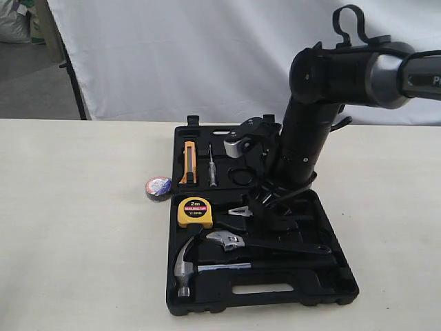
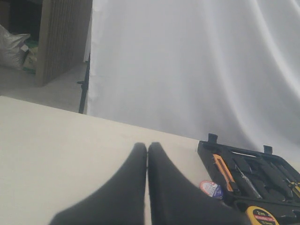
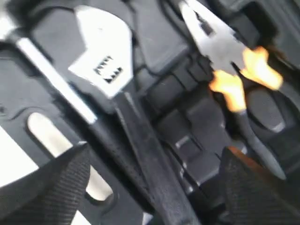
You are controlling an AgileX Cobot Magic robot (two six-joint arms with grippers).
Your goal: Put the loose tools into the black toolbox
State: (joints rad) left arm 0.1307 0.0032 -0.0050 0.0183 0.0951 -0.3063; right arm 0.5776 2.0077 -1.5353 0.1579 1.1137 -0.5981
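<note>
The black toolbox (image 1: 262,301) lies open on the table. In its near half lie the adjustable wrench (image 1: 270,243) and, in front of it, the claw hammer (image 1: 186,265). The small tape roll (image 1: 158,187) sits on the table just left of the box. My right gripper (image 1: 272,200) hovers over the near half. In the right wrist view my right gripper (image 3: 156,150) is open, its fingers (image 3: 70,187) wide apart on either side of the wrench (image 3: 105,51) handle, holding nothing. My left gripper (image 2: 147,147) is shut and empty, over bare table left of the tape roll (image 2: 211,189).
A yellow tape measure (image 1: 196,212) and orange-handled pliers (image 3: 225,56) rest in the near half. An orange utility knife (image 1: 189,162) and a screwdriver (image 1: 212,165) lie in the far half. A white curtain hangs behind the table. The left arm is outside the exterior view.
</note>
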